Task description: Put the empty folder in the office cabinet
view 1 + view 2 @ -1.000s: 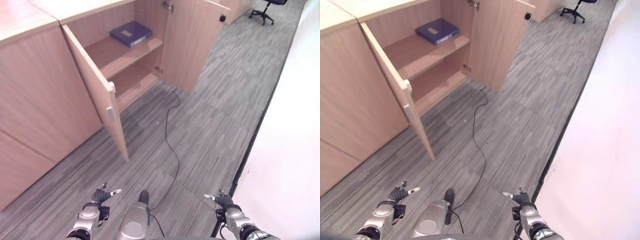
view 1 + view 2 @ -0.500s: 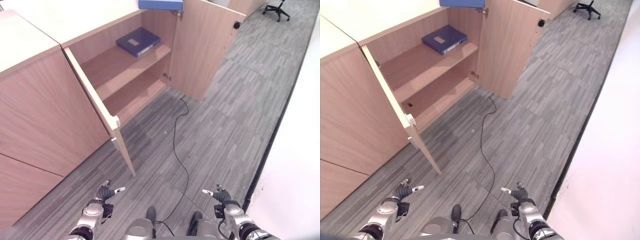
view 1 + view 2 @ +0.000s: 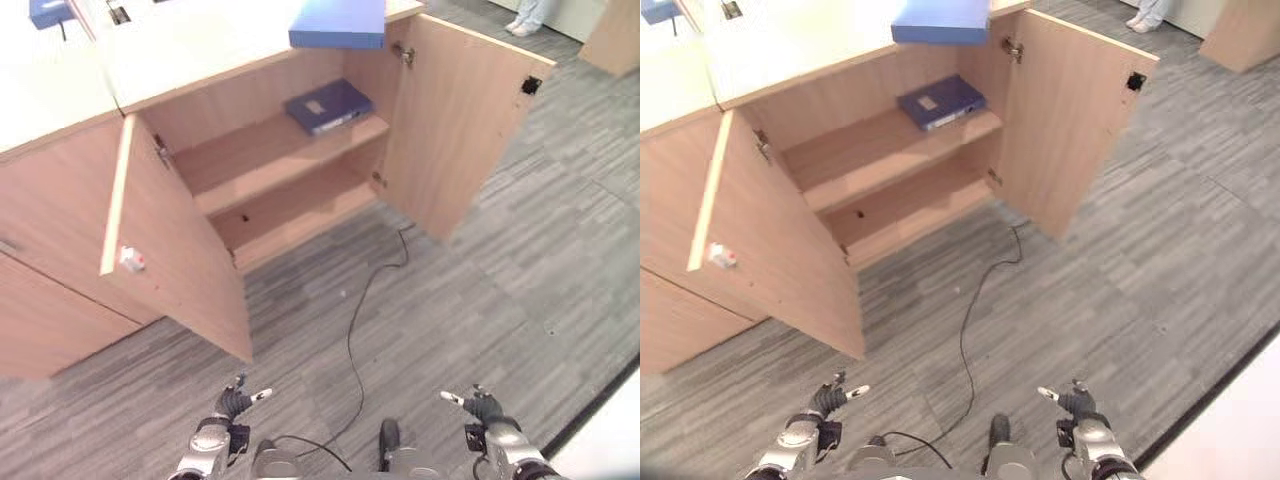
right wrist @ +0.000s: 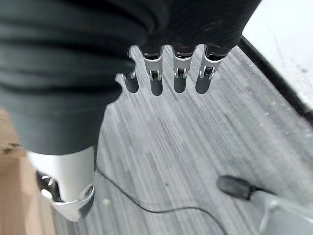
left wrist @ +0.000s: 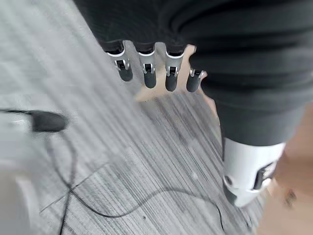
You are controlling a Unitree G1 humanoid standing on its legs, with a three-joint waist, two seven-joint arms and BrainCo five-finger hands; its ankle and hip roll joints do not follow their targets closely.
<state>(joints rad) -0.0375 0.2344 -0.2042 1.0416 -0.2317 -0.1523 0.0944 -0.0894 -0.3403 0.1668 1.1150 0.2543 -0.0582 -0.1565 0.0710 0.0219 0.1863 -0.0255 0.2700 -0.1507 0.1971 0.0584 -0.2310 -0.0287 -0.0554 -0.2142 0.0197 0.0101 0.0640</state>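
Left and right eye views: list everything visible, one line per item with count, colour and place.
folder on shelf: one, dark blue, flat on the upper shelf inside the open cabinet.
folder on top: one, blue, on the cabinet top, jutting over its front edge.
cabinet: one, light wood, both doors open, two shelves.
left door: one, light wood, swung out.
right door: one, light wood, swung out.
blue item: one, far left on the cabinet top; too small to identify.
floor: grey striped carpet.
person's shoes: pale, far right.
left hand: low, fingers relaxed, holding nothing.
right hand: low, fingers relaxed, holding nothing.
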